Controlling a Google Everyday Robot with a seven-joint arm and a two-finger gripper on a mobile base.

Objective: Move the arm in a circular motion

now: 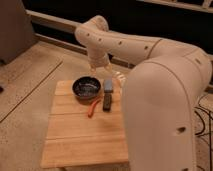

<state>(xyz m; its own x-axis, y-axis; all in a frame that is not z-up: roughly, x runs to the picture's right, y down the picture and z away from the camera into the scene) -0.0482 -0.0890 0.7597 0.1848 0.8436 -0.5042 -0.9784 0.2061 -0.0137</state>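
Camera view, the only one:

- arm (131, 47): huge in frame. A fat segment fills the lower right, a long link runs up-left to the elbow joint at top centre, then a short link drops toward the table's far edge.
- gripper (102, 67): at the end of that drop, centre frame, just above and behind the dark bowl (86, 88). Open or closed: part open. Holding anything: can't tell.
- Progress: a circular sweep leaves no trace in the scene, so there's no reading how much of the loop is done or left. My guess is mid-motion, with the arm up off the table and not reaching for anything.
- Surface: slatted wooden table (75, 142), centre to lower left. On it are the bowl, a grey-blue block (108, 86) just right of the bowl, a dark bar (106, 103) below the block, and a thin orange-red item (93, 108) beside the bar.
- Room: speckled floor (27, 87) at left, dark wall with a pale rail (50, 21) across the top, cables (205, 107) at the right edge.
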